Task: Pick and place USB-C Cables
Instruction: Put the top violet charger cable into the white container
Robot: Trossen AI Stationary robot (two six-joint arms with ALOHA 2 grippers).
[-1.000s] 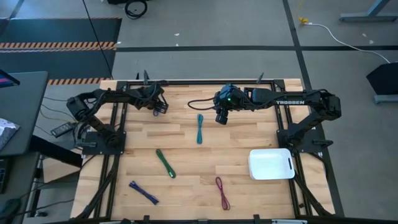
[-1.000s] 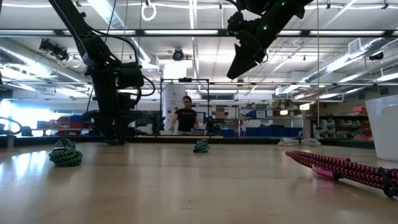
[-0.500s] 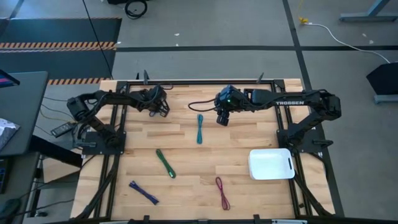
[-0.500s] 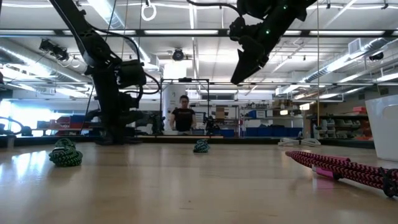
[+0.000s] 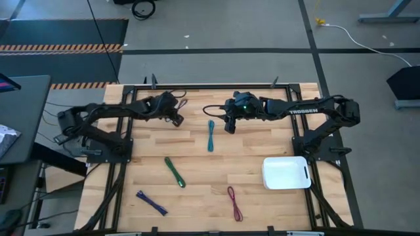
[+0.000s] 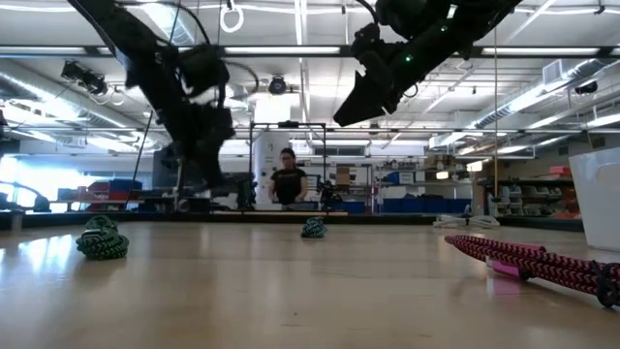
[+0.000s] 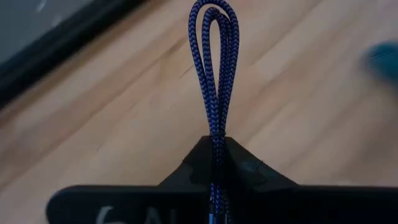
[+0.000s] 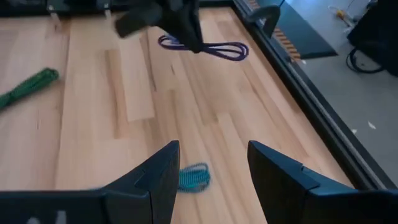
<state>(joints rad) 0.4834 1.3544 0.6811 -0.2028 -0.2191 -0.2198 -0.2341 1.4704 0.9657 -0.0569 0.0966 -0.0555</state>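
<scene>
Holding the purple cable (image 7: 214, 68) shut in your left claw (image 7: 214, 146), you carry it above the tabletop (image 5: 262, 141), far from the white tray (image 5: 286, 172); your right claw (image 8: 211, 171) hangs wide over the teal cable (image 8: 194, 178).

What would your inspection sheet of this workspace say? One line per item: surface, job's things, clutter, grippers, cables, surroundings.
Surface: wooden table.
Job's things: teal cable, green cable, blue cable, maroon cable lying apart; purple cable held; white bin.
Clutter: nothing seen.
Grippers: left gripper shut on purple cable, raised; right gripper open above teal cable.
Cables: black arm wire.
Surroundings: person beyond table; white cord on floor.
</scene>
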